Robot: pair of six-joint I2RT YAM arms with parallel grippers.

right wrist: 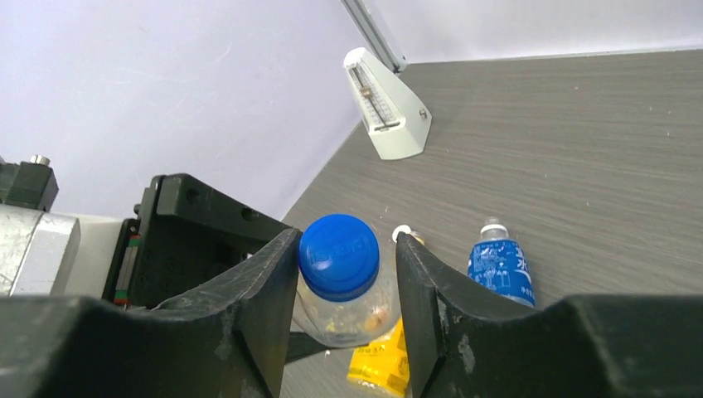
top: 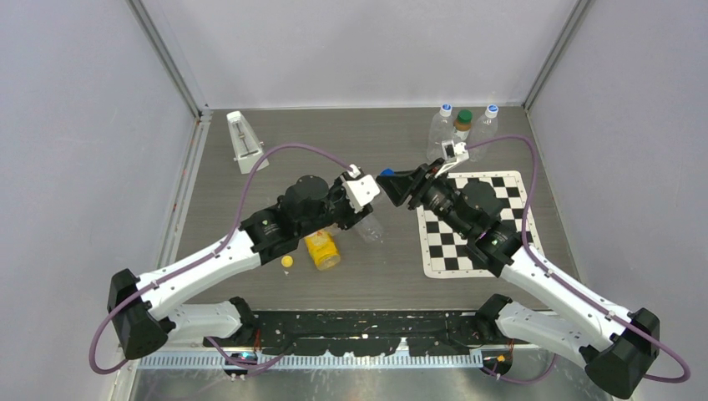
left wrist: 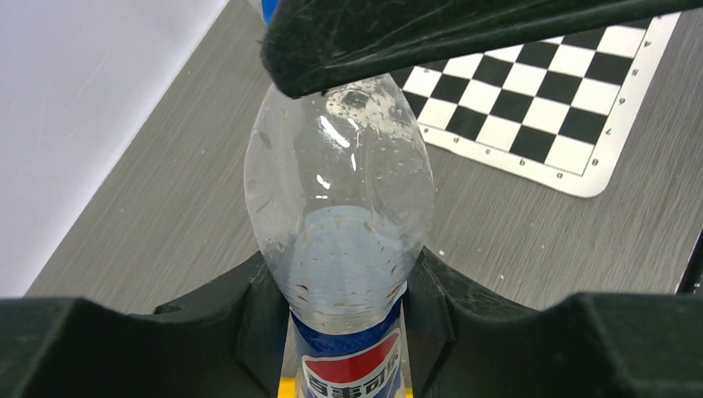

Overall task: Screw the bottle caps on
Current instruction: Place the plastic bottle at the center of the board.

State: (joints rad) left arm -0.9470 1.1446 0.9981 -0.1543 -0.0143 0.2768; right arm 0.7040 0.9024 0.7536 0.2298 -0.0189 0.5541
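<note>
My left gripper (left wrist: 341,275) is shut on a clear Pepsi-labelled bottle (left wrist: 340,191), its fingers pressed against both sides just above the label. The bottle is held tilted off the table, neck toward the right arm. A blue cap (right wrist: 338,253) sits on that neck. The right gripper (right wrist: 346,249) straddles the cap with its jaws open: one finger touches the cap, and a gap shows at the other. From above, the two grippers meet at mid-table (top: 386,180). A yellow cap (top: 286,261) lies loose on the table beside a yellow-labelled bottle (top: 322,249) on its side.
A blue-labelled bottle (right wrist: 500,265) lies uncapped next to the yellow one. Three capped bottles (top: 462,125) stand at the back right. A chessboard mat (top: 476,221) lies under the right arm. A white metronome-shaped object (top: 244,140) stands at the back left.
</note>
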